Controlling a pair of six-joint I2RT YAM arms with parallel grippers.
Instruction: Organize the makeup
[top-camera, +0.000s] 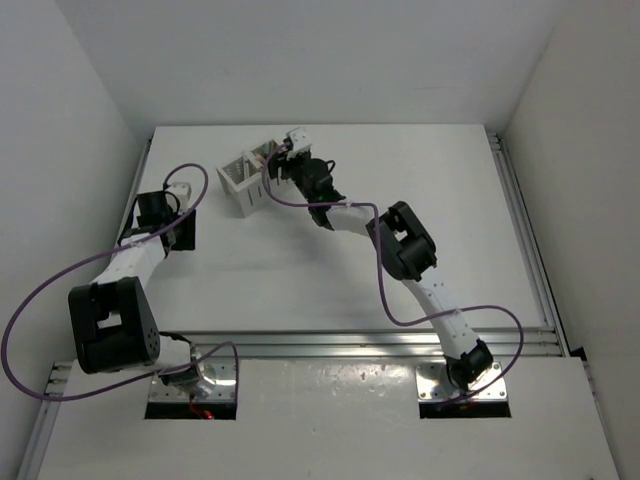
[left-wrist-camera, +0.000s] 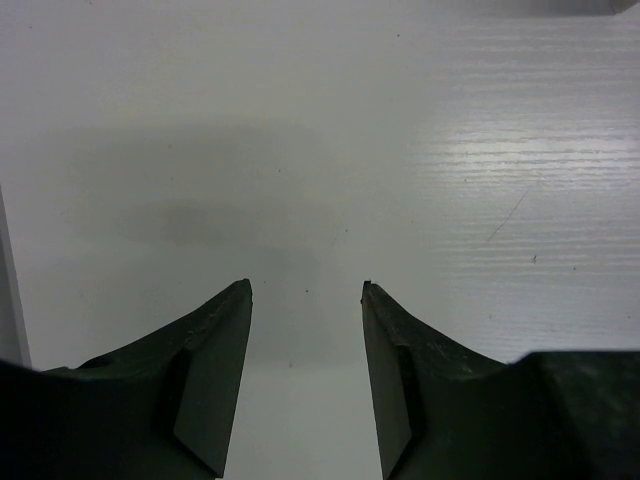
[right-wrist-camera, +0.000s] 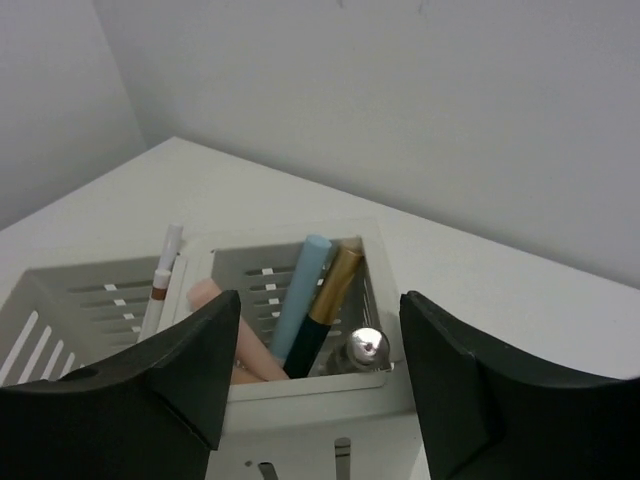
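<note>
The makeup stands inside a white slotted box (top-camera: 240, 188) at the back of the table. In the right wrist view, one compartment holds a pale blue stick (right-wrist-camera: 303, 292), a gold-and-black stick (right-wrist-camera: 336, 288), a peach stick (right-wrist-camera: 236, 335) and a silver-capped one (right-wrist-camera: 369, 346). A white stick with a brown band (right-wrist-camera: 161, 284) leans in the neighbouring compartment. My right gripper (right-wrist-camera: 320, 297) hovers just above the box's rim (right-wrist-camera: 300, 385), open and holding nothing. My left gripper (left-wrist-camera: 307, 286) is open over bare table at the left, also seen from above (top-camera: 186, 232).
White walls close in the table on the left, back and right. A metal rail (top-camera: 520, 220) runs along the right edge. The box sits near the back wall, slightly left of centre.
</note>
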